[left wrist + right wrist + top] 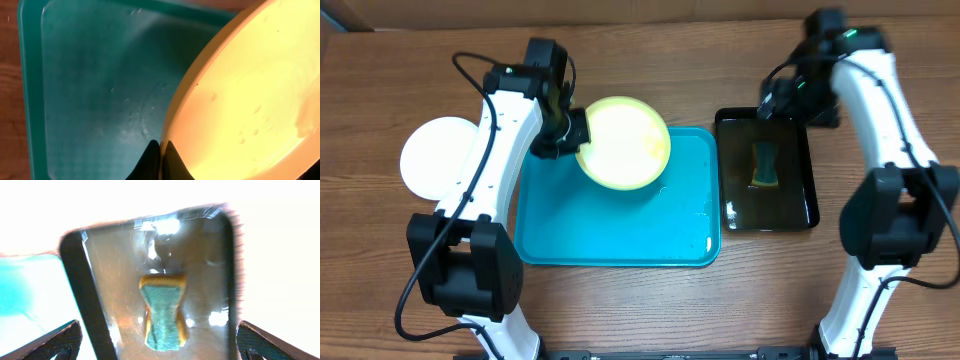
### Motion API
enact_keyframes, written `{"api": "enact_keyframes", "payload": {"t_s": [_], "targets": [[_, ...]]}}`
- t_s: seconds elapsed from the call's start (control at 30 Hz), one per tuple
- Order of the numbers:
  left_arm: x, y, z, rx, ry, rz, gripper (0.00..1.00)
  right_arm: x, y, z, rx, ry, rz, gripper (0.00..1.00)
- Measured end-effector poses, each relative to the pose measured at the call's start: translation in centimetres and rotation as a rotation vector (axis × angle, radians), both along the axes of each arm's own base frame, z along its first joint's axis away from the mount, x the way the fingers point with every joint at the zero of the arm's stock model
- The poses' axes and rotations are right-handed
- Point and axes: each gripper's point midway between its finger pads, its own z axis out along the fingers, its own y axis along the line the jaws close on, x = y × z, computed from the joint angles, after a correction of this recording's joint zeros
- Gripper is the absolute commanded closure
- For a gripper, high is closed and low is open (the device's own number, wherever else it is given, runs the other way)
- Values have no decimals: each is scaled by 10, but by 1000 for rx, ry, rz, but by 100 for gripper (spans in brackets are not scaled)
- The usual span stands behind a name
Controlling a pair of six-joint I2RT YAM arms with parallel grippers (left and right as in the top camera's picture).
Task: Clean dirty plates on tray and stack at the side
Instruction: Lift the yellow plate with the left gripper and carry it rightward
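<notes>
- Looks like the wiping is done for this one and we're at the carry-to-the-stack step; the left fingers are pinched on the rim of the yellow-green plate, over the upper-left part of the turquoise tray
- Next move, I'd guess: swing that plate toward the left of the frame and set it on the white plate sitting on the tabletop; it's wet and held only by its edge, so it needs a firm grip, and it should go level before letting go
- The plate itself: round, shallow, pale, glossy with water droplets in the left wrist view; no orange smear that I can spot; seems tipped a bit; can't tell if its low edge touches the tray
- The right fingers are spread wide and empty, above the black tray at the right of the frame; the sponge lies inside it
- Can't tell if the white plate is one or two stacked; the turquoise tray shows wet streaks
</notes>
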Motion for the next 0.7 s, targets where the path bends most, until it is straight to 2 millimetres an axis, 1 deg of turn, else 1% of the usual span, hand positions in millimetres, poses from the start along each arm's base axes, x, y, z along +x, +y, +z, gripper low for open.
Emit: {"api": "enact_keyframes", "payload": {"t_s": [0.07,0.1,0.13,0.17,0.23,0.37,0.47,0.53,0.63,0.7], "targets": [[4,-8,6,-7,-24,-10,96,11,-25,17,-1,-55,-53,0],[6,-13,8,-10,-34,-15,96,13,-38,21,-3,-71,-82,0],[8,-20,9,-15,-48,-22,96,13,-56,23,-8,-78,-118,0],[9,-25,10,-18,-59,-30,96,12,-67,23,-13,-77,-142,0],[15,-39,12,-30,-94,-38,96,6,-97,22,-39,-68,-205,0],[27,-74,20,-63,-184,-81,96,-6,-148,22,-81,-60,-310,0],[32,-104,27,-86,-250,-130,96,-14,-174,21,-96,-54,-366,0],[32,-122,31,-91,-287,-155,96,-19,-185,21,-101,-52,-391,0],[33,-152,39,-87,-360,-202,96,-23,-195,21,-107,-49,-414,0],[31,-172,44,-81,-409,-231,96,-24,-198,21,-108,-49,-422,0]]}}
